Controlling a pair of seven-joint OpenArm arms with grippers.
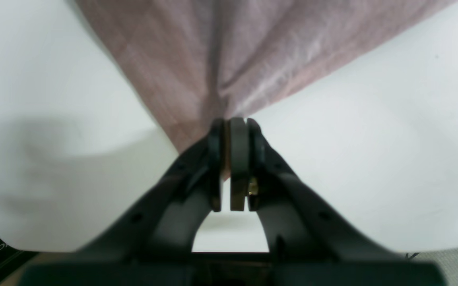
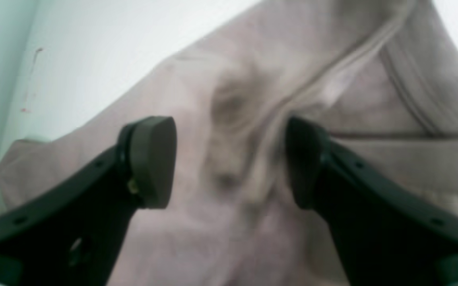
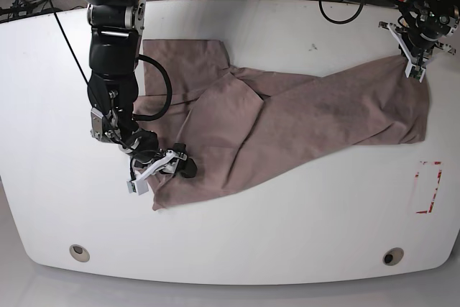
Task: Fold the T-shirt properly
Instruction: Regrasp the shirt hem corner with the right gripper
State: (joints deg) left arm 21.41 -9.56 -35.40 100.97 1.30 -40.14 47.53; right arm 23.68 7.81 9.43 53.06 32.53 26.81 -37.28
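The T-shirt [image 3: 302, 124] lies spread across the white desk [image 3: 237, 242]. The left hand [image 3: 417, 70] pinches its corner at 2 o'clock. The right hand [image 3: 159, 167], wide open, hovers at 8 o'clock, perhaps touching the cloth.

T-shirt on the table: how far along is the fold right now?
Early. The T-shirt lies spread and rumpled across the white table, with no neat fold visible. In hand: the left gripper is shut on one corner of the cloth, lifting it slightly, while the right gripper hangs open over the fabric near the collar seam. Left: close that grip, flatten the shirt, make all folds.
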